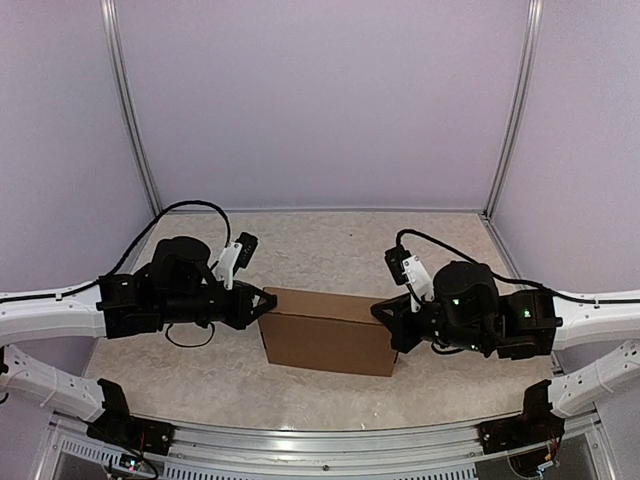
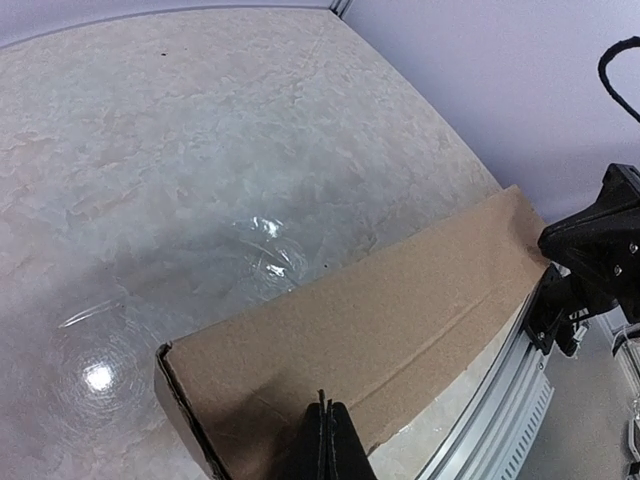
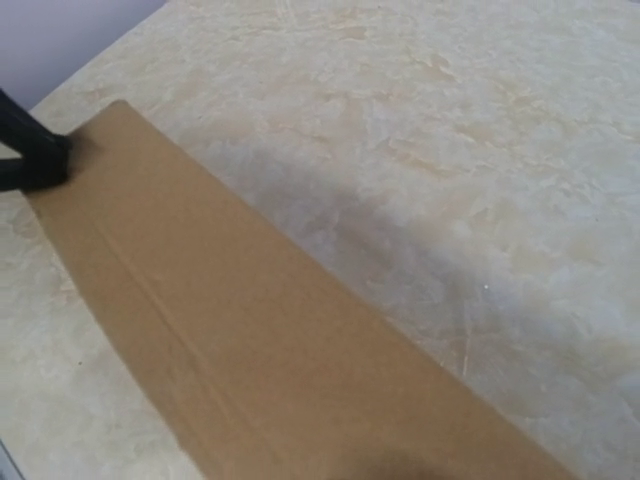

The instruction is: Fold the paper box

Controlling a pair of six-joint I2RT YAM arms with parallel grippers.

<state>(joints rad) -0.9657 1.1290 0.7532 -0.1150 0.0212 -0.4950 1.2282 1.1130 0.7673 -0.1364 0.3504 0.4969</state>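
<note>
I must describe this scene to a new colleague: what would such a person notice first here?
The plain brown cardboard paper box stands out first: closed into a rectangular shape, it lies in the middle of the pale marbled table. From either side, the shut left gripper meets its left end and the shut right gripper meets its right end.
</note>
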